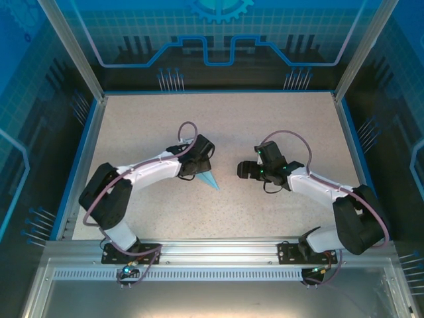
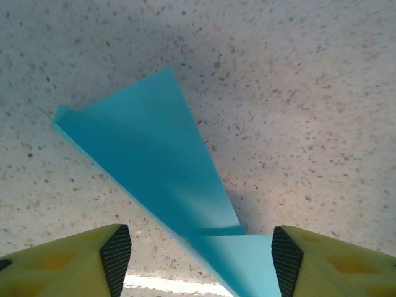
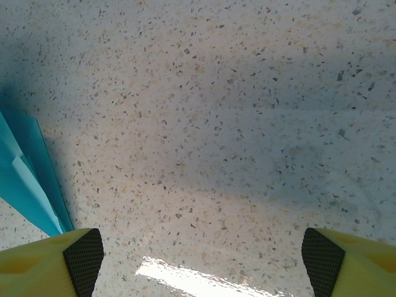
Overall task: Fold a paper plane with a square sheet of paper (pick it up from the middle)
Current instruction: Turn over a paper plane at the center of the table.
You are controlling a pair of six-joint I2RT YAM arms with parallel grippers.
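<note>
On the speckled table (image 1: 278,119), near its middle, the left gripper (image 2: 201,253) hung spread and empty, straddling the paper plane (image 2: 154,161) lying beneath. The right gripper (image 3: 201,260) gaped over bare table just beside it. I'd have lifted both straight up, jaws wide, lest a pad snag a wing. From above, the left gripper hid most of the plane.

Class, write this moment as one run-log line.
paper plane: lying on table | left end effector: open, straddling it | right end effector: open, empty
</note>
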